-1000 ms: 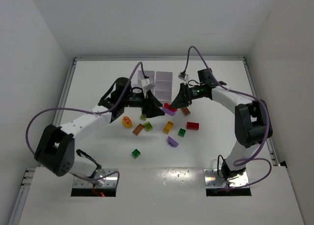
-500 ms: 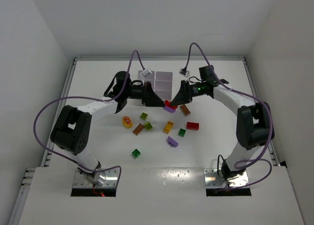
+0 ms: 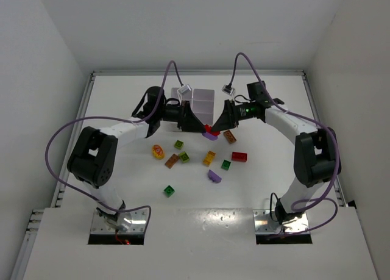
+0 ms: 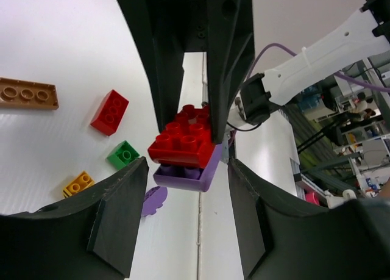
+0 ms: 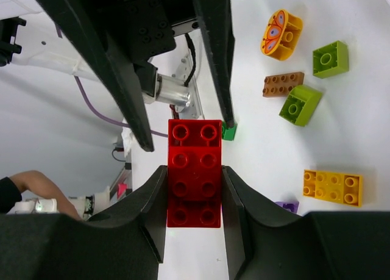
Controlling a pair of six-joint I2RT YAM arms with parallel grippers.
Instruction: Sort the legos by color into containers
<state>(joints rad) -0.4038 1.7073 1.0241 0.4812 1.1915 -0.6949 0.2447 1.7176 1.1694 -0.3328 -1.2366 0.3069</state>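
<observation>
Red brick (image 5: 195, 146) stacked on a purple brick (image 4: 186, 177), up between both grippers.
Right gripper (image 5: 194, 171) clamps the red one lengthwise, just near of the white tray (image 3: 204, 97). The stack points straight at the left gripper (image 4: 187, 167); its jaws straddle the purple one, can't tell if they're pinching it.

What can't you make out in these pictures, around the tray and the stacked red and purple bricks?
- Tray: top view, the left arm covers its near-left part, and the contents are too small to tell.
- Purple brick: right wrist view, hidden beneath the red brick.
- Left end effector: left wrist view, it flanks the stack, but contact is unclear.
- Green brick: right wrist view, mostly behind a finger.
</observation>
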